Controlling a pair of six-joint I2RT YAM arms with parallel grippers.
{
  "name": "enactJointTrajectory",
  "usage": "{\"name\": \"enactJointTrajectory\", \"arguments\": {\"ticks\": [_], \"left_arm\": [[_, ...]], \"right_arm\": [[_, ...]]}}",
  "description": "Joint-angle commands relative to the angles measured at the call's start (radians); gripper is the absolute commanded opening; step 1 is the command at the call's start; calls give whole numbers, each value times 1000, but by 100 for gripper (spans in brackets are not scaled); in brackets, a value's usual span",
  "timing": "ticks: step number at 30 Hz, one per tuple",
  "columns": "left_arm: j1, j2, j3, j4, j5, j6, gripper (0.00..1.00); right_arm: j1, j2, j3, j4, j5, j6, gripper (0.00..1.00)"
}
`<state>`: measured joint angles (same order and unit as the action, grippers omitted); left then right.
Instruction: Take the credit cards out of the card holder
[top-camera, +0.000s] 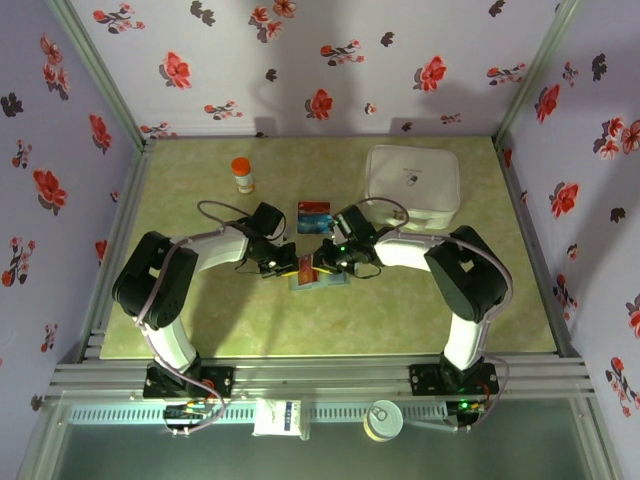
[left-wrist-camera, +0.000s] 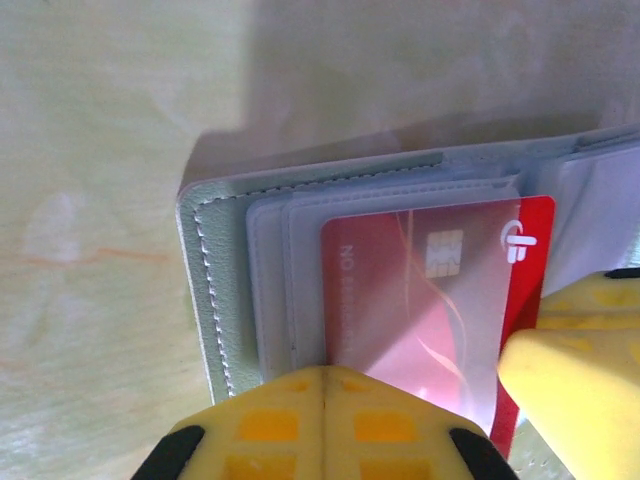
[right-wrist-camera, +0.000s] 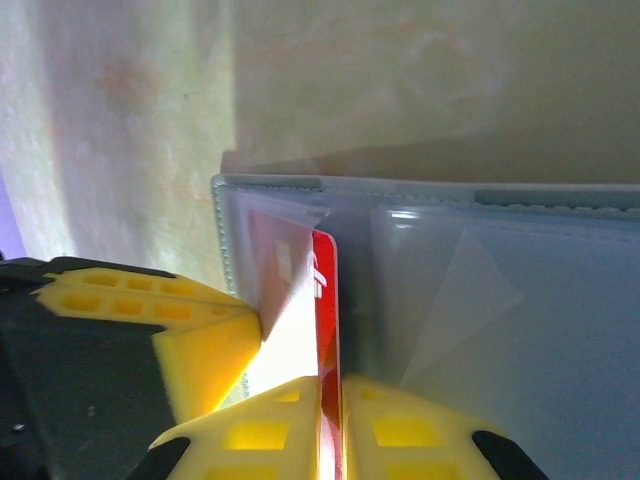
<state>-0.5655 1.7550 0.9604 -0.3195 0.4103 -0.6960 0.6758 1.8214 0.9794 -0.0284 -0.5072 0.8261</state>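
Flowered walls (top-camera: 300, 60) ring a green bench (top-camera: 450, 310). The right claw (right-wrist-camera: 330, 405) pinches the red card (right-wrist-camera: 325, 300) by its edge, partly out of a clear sleeve of the card holder (right-wrist-camera: 520, 330). The left claw (left-wrist-camera: 325, 385), pressed together, rests on the holder's left part. Loose cards (top-camera: 313, 215) lie just beyond.

A small orange-capped bottle (top-camera: 242, 176) stands upright at the upper left of the green table (top-camera: 420, 310). A white square box (top-camera: 412, 185) sits at upper right, near the floral wall (top-camera: 330, 60).
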Motion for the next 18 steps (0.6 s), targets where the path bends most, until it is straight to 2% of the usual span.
{"name": "enactJointTrajectory", "arguments": {"ticks": [1,8,18], "left_arm": [[-6,34,-6,-54,-32,24,0],[-6,31,-6,-52,-33,24,0],[-5,17,-4,-50,-31,36,0]], "right_arm": [[-9,-32,-13,29,-25,18,12],[-20,-52,-27,-12,4,-7,8],[-51,-133,-16,-209,111,-125,4]]}}
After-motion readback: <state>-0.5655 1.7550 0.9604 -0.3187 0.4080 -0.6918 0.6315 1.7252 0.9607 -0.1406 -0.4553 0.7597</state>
